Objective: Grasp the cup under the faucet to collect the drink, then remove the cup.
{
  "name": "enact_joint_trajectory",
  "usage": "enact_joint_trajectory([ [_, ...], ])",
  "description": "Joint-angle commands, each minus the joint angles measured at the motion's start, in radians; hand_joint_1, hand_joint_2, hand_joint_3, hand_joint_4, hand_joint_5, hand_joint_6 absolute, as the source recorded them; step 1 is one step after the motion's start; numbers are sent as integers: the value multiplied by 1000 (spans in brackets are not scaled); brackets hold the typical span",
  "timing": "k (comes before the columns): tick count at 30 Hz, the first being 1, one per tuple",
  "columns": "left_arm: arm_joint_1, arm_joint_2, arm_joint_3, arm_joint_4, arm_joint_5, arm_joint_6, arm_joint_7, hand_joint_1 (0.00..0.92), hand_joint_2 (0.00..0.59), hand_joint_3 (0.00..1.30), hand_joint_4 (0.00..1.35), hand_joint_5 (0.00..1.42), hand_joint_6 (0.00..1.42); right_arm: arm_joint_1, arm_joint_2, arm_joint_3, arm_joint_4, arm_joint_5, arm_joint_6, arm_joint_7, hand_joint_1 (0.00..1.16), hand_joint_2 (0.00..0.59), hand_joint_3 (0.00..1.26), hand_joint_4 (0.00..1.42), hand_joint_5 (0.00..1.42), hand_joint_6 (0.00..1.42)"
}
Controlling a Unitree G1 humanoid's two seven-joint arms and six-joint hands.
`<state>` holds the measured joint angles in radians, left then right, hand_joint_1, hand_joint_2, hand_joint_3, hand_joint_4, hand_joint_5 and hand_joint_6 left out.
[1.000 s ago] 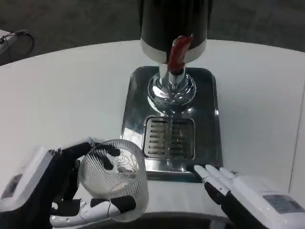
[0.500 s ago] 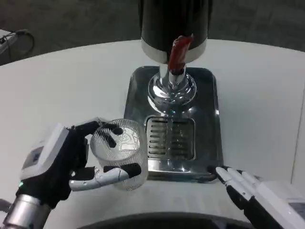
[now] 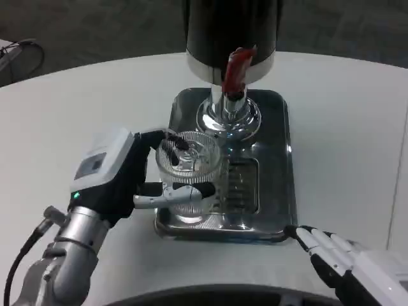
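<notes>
My left hand (image 3: 121, 175) grips a clear ribbed glass cup (image 3: 189, 172), fingers wrapped around its side. The cup is upright over the left part of the steel drip tray (image 3: 274, 159), near the slotted grate (image 3: 242, 185). The black drink dispenser (image 3: 233, 32) stands at the tray's back, its red tap lever (image 3: 234, 70) above the chrome faucet base (image 3: 228, 115). The cup is in front and slightly left of the faucet. My right hand (image 3: 347, 264) hovers at the lower right, fingers extended and holding nothing, just off the tray's front right corner.
The white table (image 3: 83, 108) stretches left and right of the tray. A dark cable (image 3: 22, 54) lies at the far left edge. The table's curved front edge runs along the bottom.
My left hand has carried the cup forward and to the right, from above the table in front of the tray to above the tray near the grate. The right hand slid slightly down and right.
</notes>
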<state>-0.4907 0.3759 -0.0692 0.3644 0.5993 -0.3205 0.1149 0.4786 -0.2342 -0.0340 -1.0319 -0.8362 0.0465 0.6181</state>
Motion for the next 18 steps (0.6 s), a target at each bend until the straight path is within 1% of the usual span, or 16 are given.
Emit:
enact_joint_trajectory([
  [1, -70, -10, -40, 81, 11, 14, 63, 451, 138, 1048, 1106, 1343, 1424, 19, 14, -25, -15, 21, -17, 9, 321, 463, 25, 0, 0, 0],
  [4, -114, -15, -65, 130, 14, 17, 87, 449, 137, 1048, 1106, 1343, 1424, 29, 18, -40, -15, 28, -29, 7, 320, 463, 28, 0, 0, 0],
  [11, -225, -26, -131, 233, 28, 15, 118, 439, 135, 1048, 1106, 1332, 1424, 35, 29, -58, -15, 38, -38, 13, 319, 463, 33, 0, 0, 0],
  [15, -265, -36, -160, 268, 36, 15, 118, 435, 134, 1046, 1096, 1331, 1424, 39, 31, -68, -15, 44, -40, 11, 319, 463, 34, 0, 0, 0],
  [18, -285, -40, -182, 283, 43, 17, 110, 428, 130, 1036, 1085, 1296, 1424, 44, 33, -76, -15, 49, -41, 10, 319, 463, 34, 0, 0, 0],
])
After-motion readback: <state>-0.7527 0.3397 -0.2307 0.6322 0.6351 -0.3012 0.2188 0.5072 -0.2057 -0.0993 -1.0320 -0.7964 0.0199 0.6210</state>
